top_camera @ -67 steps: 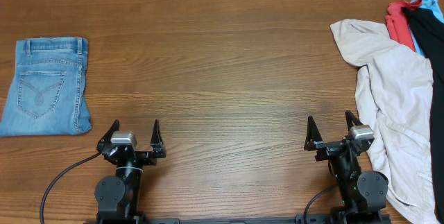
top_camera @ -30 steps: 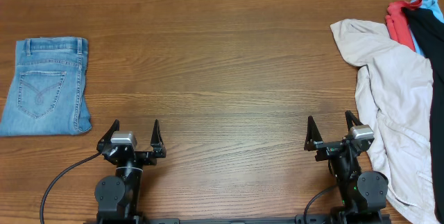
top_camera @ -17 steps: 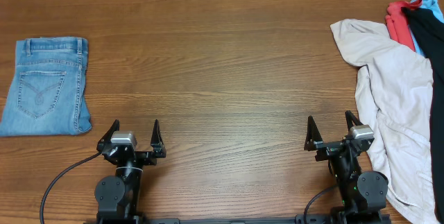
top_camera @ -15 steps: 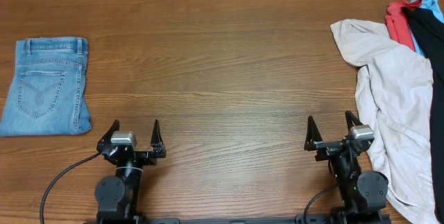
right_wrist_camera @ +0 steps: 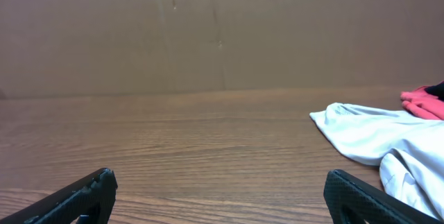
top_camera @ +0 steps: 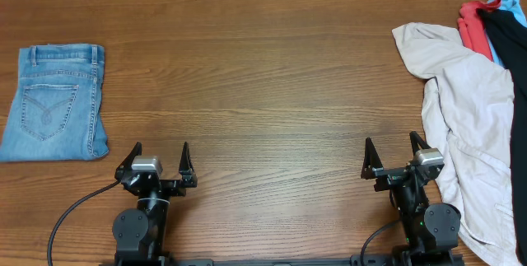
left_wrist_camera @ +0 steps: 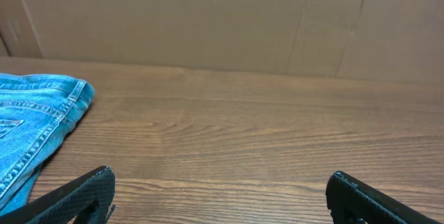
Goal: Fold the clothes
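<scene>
At the table's (top_camera: 272, 77) right edge the cream shorts (top_camera: 465, 109) lay crumpled against the red, blue and black garments (top_camera: 473, 23). The left gripper (top_camera: 160, 146) and right gripper (top_camera: 390, 141) sat at the near edge, jaws spread wide and empty. To start well, I judged, the right gripper should pinch a single layer at the shorts' nearer edge and drag them to the bare middle, clear of the pile, before any flattening.
</scene>
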